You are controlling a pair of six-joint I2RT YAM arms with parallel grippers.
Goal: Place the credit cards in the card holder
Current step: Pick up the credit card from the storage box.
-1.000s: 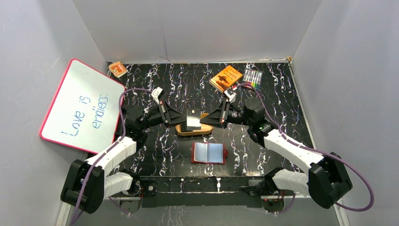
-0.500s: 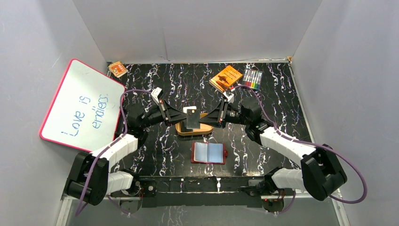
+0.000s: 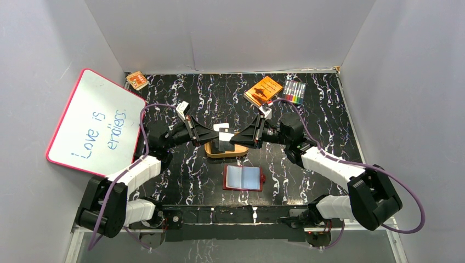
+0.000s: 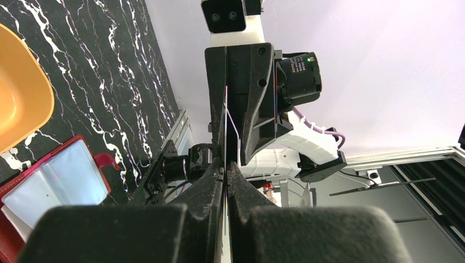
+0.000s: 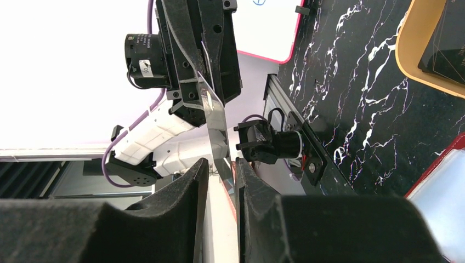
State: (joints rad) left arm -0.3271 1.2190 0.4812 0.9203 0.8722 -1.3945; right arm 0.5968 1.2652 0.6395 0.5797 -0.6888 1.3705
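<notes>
Card (image 3: 223,141) hangs upright in the air above the tray (image 3: 210,152), held by my left hand only. My left hand (image 3: 217,134) is clamped on it; in the left wrist view the fingers (image 4: 197,208) press together on its thin edge. My right hand (image 3: 232,138) meets it from the opposite side, and its fingers (image 5: 181,208) are still closing on the same card. Wallet (image 3: 243,177) lies open on the bench (image 3: 318,109), pale pockets up, just on my side of the tray and apart from both hands. 1 more dark card (image 5: 445,46) lies in the tray.
</notes>
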